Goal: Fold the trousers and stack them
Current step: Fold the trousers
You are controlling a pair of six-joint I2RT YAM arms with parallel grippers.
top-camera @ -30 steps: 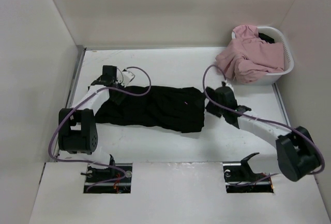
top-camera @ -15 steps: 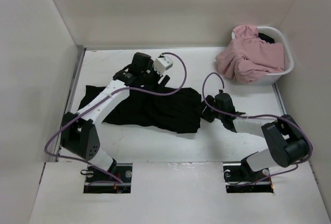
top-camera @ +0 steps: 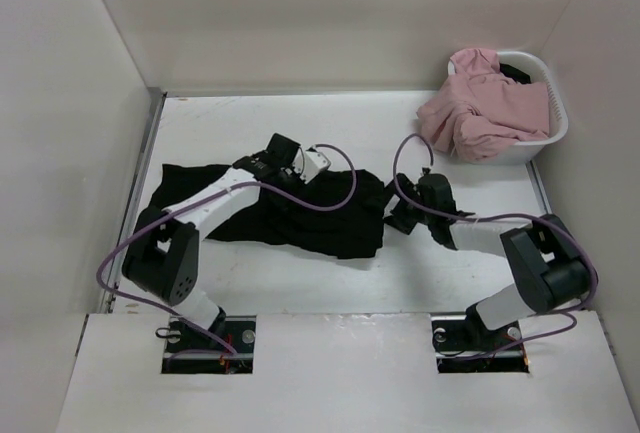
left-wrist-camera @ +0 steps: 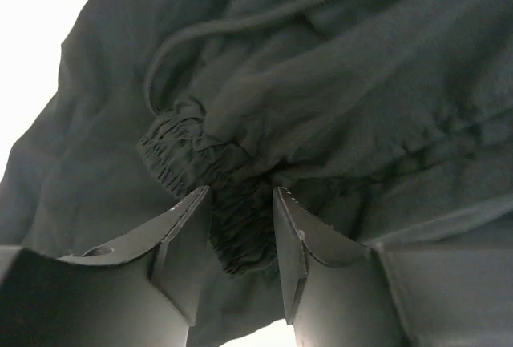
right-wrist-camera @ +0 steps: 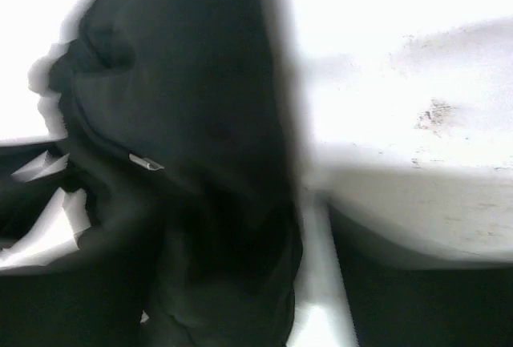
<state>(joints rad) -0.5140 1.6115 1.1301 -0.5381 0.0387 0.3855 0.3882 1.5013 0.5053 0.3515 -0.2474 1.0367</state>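
Across the bench [top-camera: 300,278] the black trousers [top-camera: 340,223] stretch nine to three o'clock, left hand [left-wrist-camera: 240,195] still part open over their elastic band [left-wrist-camera: 184,155], likely to carry a fold over, right hand [top-camera: 398,215] wide open at the three o'clock edge.

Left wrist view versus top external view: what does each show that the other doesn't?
Only the left wrist view shows the elastic cuff and a drawcord of the black trousers, the cuff between the left end effector's parted fingers. Only the top external view shows the white basket holding a pink garment, and the right end effector at the trousers' basket-side end. Both show the trousers and the left end effector.
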